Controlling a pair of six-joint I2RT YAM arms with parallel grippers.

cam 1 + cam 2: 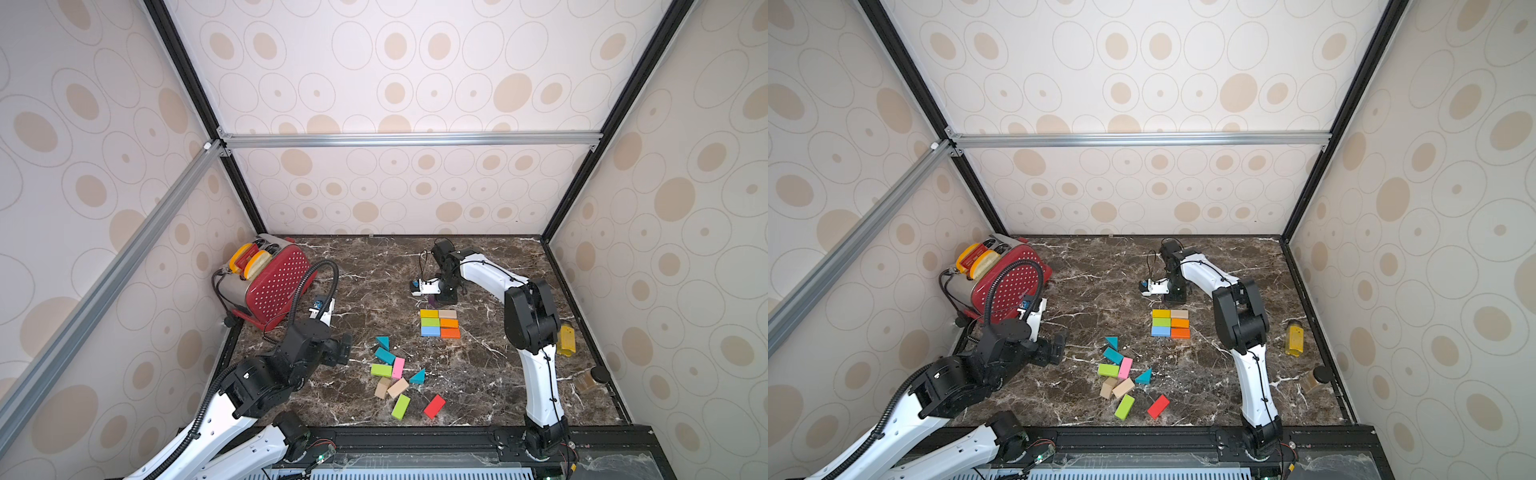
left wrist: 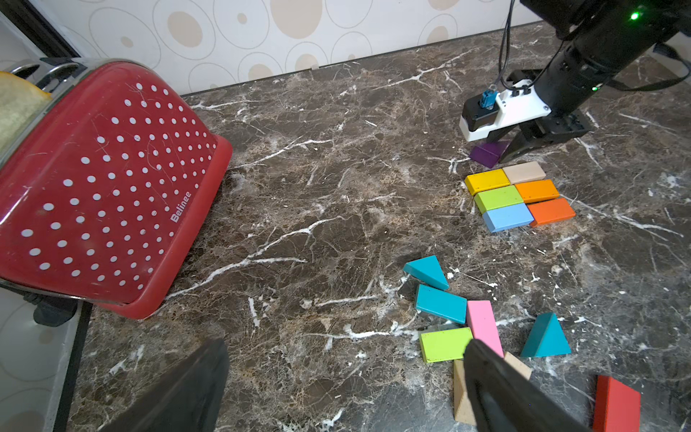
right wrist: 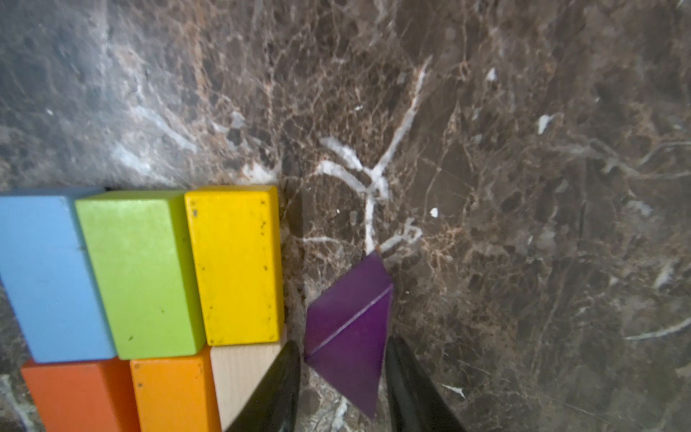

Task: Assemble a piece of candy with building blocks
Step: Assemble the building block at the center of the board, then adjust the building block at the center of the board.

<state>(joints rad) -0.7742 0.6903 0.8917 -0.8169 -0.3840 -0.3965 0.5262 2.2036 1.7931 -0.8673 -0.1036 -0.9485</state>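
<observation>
Six building blocks lie flat in a tight rectangle [image 1: 439, 323], yellow [image 3: 235, 262], green and blue beside tan, orange and dark orange. A purple wedge [image 3: 347, 329] rests on the table just behind that rectangle's yellow and tan end. My right gripper [image 3: 344, 346] straddles the wedge, open by a narrow margin, with thin gaps at both fingers. Loose blocks lie nearer the front: teal wedges, a teal brick [image 1: 385, 356], pink [image 1: 398, 368], green, tan and red [image 1: 434, 406] bricks. My left gripper [image 2: 346, 348] hovers wide open and empty over bare table, left of that pile.
A red polka-dotted toaster [image 1: 276, 286] holding toast stands at the back left. A yellow jar [image 1: 566, 340] and a dark-lidded jar [image 1: 590, 380] sit by the right wall. Enclosure walls close in the marble table [image 1: 374, 282] on three sides.
</observation>
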